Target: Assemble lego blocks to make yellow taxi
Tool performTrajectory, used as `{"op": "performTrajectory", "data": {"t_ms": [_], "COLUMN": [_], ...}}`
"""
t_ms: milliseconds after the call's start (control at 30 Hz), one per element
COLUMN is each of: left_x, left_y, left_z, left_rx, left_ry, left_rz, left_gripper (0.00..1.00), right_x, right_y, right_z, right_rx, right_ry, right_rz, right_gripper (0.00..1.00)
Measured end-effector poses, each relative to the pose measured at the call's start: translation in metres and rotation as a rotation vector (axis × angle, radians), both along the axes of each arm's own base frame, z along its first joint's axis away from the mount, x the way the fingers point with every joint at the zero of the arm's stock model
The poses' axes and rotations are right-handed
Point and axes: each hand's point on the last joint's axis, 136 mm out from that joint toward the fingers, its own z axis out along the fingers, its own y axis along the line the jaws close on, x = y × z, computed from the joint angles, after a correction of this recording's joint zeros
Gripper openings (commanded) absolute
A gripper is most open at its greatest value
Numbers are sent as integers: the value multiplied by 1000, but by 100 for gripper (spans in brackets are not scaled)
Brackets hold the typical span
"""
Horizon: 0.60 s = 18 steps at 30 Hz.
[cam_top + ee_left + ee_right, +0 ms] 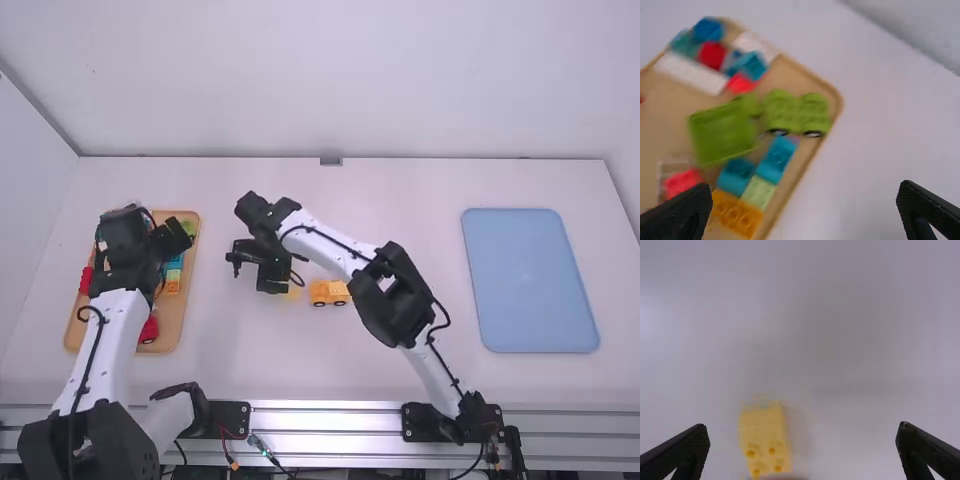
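The high view looks forward and down from above and behind the left arm and right arm, far enough back to take in the white table from the wooden tray to the blue tray. The left wrist view looks down from close over the wooden tray, sharing with the high view its far right corner and the green blocks there. The right wrist view faces down close over mid-table, which the high view also covers, with a yellow block near its lower edge.
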Motion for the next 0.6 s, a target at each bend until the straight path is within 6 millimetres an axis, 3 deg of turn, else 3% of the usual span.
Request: {"op": "performTrajectory", "data": {"t_ms": [100, 167, 300, 333, 400, 433, 467, 533, 600], "left_x": [19, 27, 33, 33, 28, 20, 20, 7, -3], "left_y": [-23, -44, -85, -90, -127, -149, -149, -188, -213], "left_z": [15, 17, 7, 6, -6, -16, -16, -26, -34], "left_rx": [29, 45, 49, 50, 60, 65, 65, 95, 124], "left_ry": [-79, -104, -129, -134, -151, -156, -156, -207, -256], "left_rz": [-205, -379, -685, -722, -967, -1112, -1112, -1351, -1507], "left_gripper": [99, 99, 99, 99, 99, 99, 99, 99, 99], "right_x": [15, 34, 57, 58, 58, 52, 52, 37, 28], "right_y": [-8, -20, -57, -64, -91, -103, -103, -119, -129], "right_z": [39, 82, 154, 162, 182, 181, 181, 163, 140], "right_rx": [97, 198, 375, 396, 466, 492, 492, 521, 540], "right_ry": [-10, -58, -188, -208, -271, -282, -282, -266, -243], "right_rz": [-23, -54, -108, -118, -149, -152, -152, -143, -137], "right_gripper": [99, 99, 98, 99, 99, 99, 99, 99, 99]}}
